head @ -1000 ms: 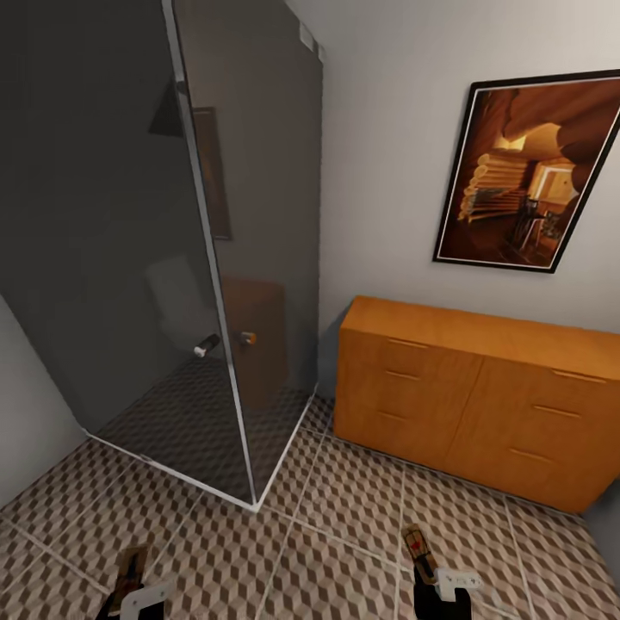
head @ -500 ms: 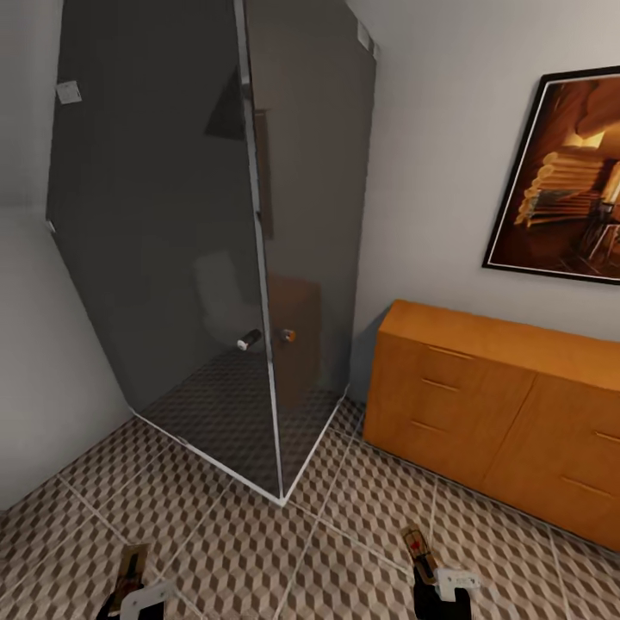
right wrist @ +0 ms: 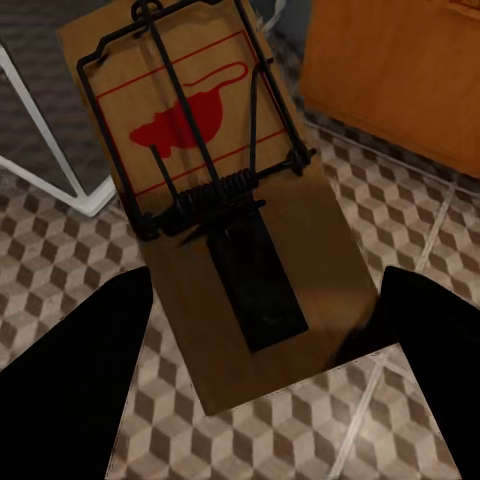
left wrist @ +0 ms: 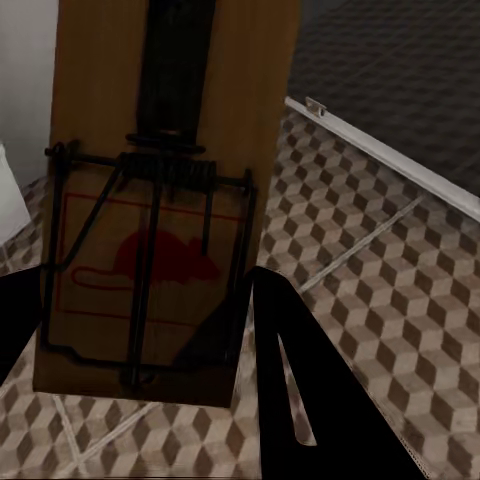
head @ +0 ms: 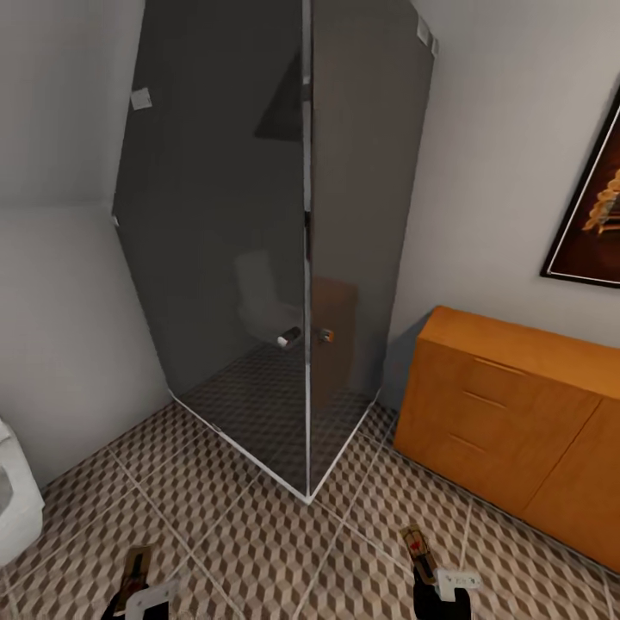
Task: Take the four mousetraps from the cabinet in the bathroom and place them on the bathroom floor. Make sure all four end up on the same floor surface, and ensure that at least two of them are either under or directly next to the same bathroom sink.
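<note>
Head view: left end effector (head: pixel 136 584) and right end effector (head: pixel 422 555) are each gripping a mousetrap (left wrist: pixel 150 200) (right wrist: pixel 215 200), lower frame, above bathroom floor (head: pixel 258 534).

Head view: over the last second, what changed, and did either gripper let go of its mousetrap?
The camera swung left: the shower enclosure, cabinet and framed picture slid right in the frame, and a white fixture came in at the left edge. Nothing in the room moved. The left gripper still holds its mousetrap and the right gripper holds the other mousetrap; neither was released.
</note>
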Tool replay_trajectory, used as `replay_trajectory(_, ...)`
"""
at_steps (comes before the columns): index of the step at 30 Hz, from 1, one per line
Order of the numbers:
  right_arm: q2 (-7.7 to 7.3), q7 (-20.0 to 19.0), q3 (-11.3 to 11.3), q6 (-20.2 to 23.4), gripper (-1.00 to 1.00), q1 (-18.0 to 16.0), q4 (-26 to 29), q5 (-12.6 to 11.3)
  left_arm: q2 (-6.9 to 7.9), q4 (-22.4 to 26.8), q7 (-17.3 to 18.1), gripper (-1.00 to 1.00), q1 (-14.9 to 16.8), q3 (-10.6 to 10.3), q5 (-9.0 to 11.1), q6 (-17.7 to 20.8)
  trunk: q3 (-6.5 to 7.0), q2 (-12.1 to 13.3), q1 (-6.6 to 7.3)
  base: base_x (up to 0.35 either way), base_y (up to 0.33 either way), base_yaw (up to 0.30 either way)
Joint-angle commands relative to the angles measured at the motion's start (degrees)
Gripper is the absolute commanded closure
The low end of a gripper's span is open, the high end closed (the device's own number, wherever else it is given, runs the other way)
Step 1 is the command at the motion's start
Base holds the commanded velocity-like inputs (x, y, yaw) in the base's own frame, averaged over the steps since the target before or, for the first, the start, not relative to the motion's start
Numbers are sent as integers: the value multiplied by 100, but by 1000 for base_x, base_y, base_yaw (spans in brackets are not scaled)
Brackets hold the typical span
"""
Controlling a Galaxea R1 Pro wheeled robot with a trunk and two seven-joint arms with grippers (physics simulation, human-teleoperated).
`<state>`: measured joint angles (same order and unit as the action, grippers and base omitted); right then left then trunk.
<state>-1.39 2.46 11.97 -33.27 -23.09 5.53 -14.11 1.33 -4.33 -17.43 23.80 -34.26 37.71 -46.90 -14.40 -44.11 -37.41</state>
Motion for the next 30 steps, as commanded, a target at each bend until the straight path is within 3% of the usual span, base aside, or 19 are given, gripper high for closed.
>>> replay_trajectory(1,-2,27,51,-13,100,-2,1,-30,-6,-15,-67,100,7,-37,-45,-3,-8,-6,-1,0,0,286)
replay_trajectory(30,7,27,51,-8,100,-2,1,-30,-10,-15,-70,100,8,-37,-45,-3,-8,-6,-1,0,0,287)
